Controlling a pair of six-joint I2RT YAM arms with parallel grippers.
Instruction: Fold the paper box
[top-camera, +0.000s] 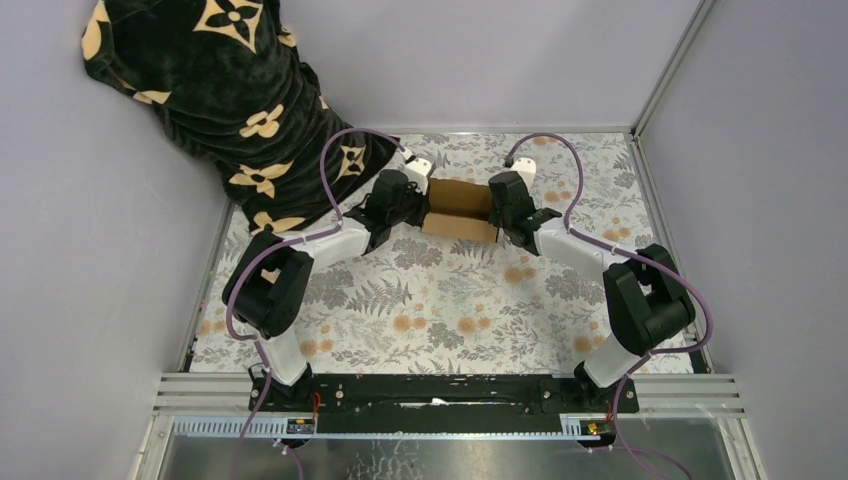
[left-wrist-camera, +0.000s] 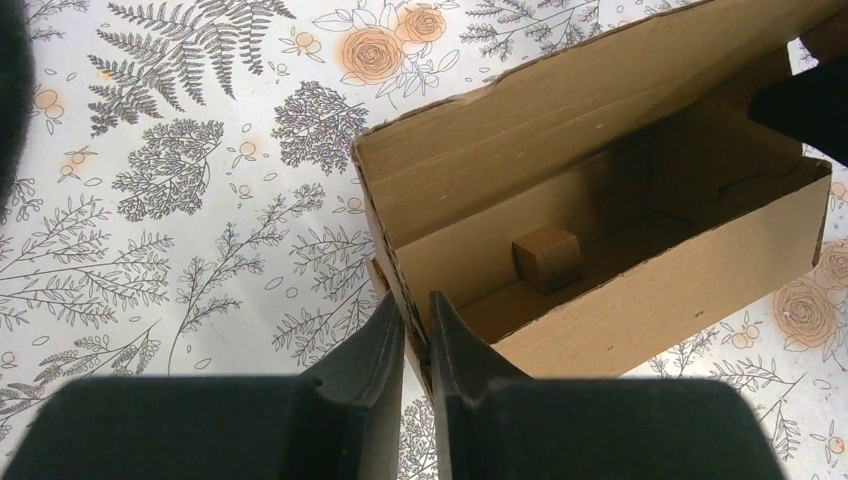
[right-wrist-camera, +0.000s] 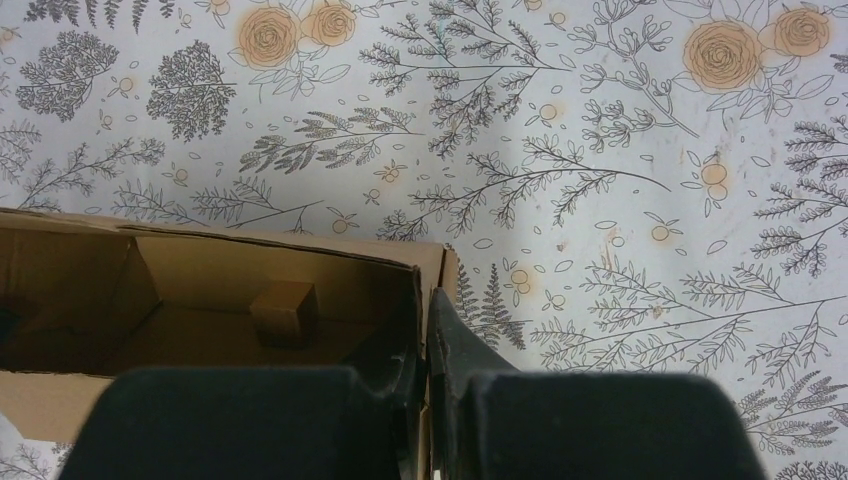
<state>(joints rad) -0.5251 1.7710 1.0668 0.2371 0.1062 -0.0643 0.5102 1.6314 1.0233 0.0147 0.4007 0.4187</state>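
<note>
The paper box (top-camera: 462, 208) is plain brown cardboard, standing as an open-topped rectangular box at the far middle of the table, between both arms. My left gripper (left-wrist-camera: 416, 310) is shut on the box's left end wall (left-wrist-camera: 392, 255), one finger outside and one inside. My right gripper (right-wrist-camera: 425, 320) is shut on the right end wall (right-wrist-camera: 432, 268) the same way. Inside the box (left-wrist-camera: 600, 200) a small brown block lies on the floor; the same block (right-wrist-camera: 284, 312) shows in the right wrist view. The lid flap (left-wrist-camera: 560, 110) stands open at the far side.
A black blanket with tan flower shapes (top-camera: 230, 90) lies heaped at the far left corner, close to the left arm. The floral tablecloth (top-camera: 440, 300) covers the table. Grey walls and a metal frame (top-camera: 665, 70) enclose the sides.
</note>
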